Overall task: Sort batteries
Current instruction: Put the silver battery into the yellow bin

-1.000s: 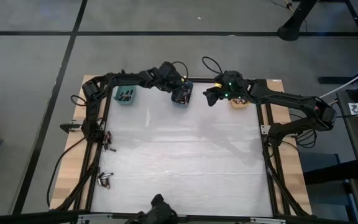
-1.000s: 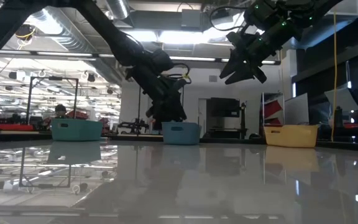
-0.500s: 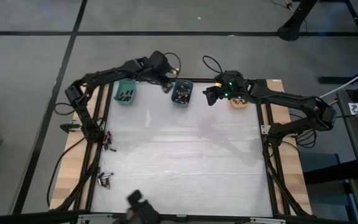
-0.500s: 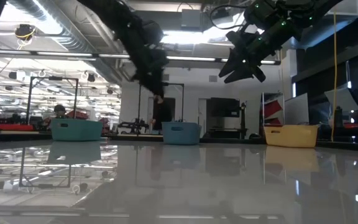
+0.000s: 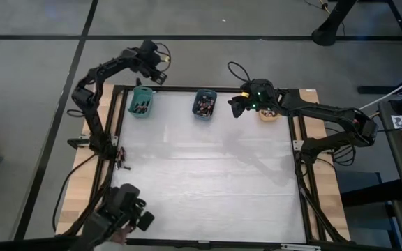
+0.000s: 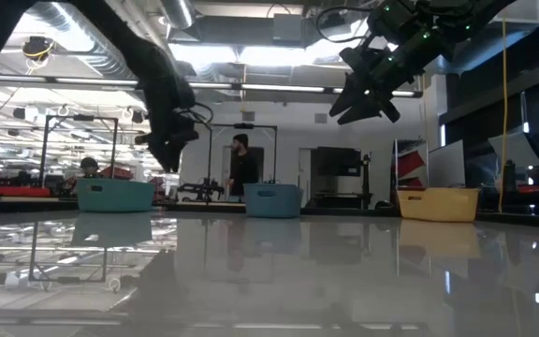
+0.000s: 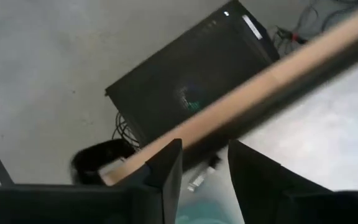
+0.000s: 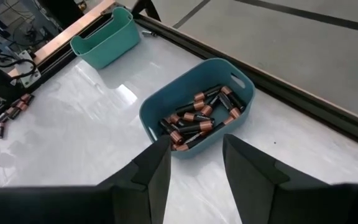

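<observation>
On table: 3 bins (image 5: 205,103), approx. 12 batteries (image 8: 196,117) in blue.

The counter (image 5: 208,174) is glossy white with a black frame. One teal bin (image 5: 142,103), one blue bin (image 8: 197,106) and one yellowish-orange bin (image 6: 438,202) sit along its far edge. The batteries (image 8: 194,118) in the blue bin are black with coppery bands. Both arms appear black.
</observation>
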Tool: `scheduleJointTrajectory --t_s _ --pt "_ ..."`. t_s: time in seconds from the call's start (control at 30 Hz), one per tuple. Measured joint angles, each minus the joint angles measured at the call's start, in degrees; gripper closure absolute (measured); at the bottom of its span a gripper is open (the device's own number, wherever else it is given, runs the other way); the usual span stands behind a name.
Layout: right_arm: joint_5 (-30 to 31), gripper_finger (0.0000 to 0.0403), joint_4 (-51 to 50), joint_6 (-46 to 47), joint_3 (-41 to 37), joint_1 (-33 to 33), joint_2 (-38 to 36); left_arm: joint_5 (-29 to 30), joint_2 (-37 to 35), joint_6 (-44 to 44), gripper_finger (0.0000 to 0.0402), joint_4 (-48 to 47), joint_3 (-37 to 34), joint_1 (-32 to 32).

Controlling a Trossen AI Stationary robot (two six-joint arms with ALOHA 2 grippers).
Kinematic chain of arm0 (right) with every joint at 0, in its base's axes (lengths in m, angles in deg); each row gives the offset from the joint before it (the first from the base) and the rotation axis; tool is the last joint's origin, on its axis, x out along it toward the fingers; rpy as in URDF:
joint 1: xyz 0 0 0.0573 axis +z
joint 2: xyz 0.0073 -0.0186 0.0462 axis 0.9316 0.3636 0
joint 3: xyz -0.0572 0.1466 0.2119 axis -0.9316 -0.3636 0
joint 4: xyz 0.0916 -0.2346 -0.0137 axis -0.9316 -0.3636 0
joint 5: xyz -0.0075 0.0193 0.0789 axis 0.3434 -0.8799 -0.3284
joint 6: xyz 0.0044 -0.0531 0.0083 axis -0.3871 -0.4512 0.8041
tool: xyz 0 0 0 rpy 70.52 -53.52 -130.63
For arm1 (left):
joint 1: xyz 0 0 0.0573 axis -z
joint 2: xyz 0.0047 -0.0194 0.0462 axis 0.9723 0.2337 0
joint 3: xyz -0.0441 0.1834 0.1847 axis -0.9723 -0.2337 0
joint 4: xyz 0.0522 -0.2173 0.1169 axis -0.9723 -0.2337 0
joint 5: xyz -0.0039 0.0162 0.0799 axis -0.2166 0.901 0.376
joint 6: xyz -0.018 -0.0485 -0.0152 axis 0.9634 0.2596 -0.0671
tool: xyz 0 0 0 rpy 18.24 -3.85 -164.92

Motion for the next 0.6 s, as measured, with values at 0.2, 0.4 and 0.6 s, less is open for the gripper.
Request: scheduleJointTrajectory --t_s 0.2,0.4,0.6 --pt "-1.05 0.0256 0.00 1.43 0.00 0.04 0.01 -0.39 2.03 2.58 0.0326 -1.44 0.00 -2.38" --pt "-0.63 0.0256 -0.02 1.57 0.00 0.87 0.01 -0.37 4.28 5.44 0.0383 -7.80 -0.07 -3.12" --pt "-0.61 0.0256 -0.02 1.56 0.00 0.88 0.01 -0.39 5.82 4.75 0.0397 -13.76 -0.09 -3.21"
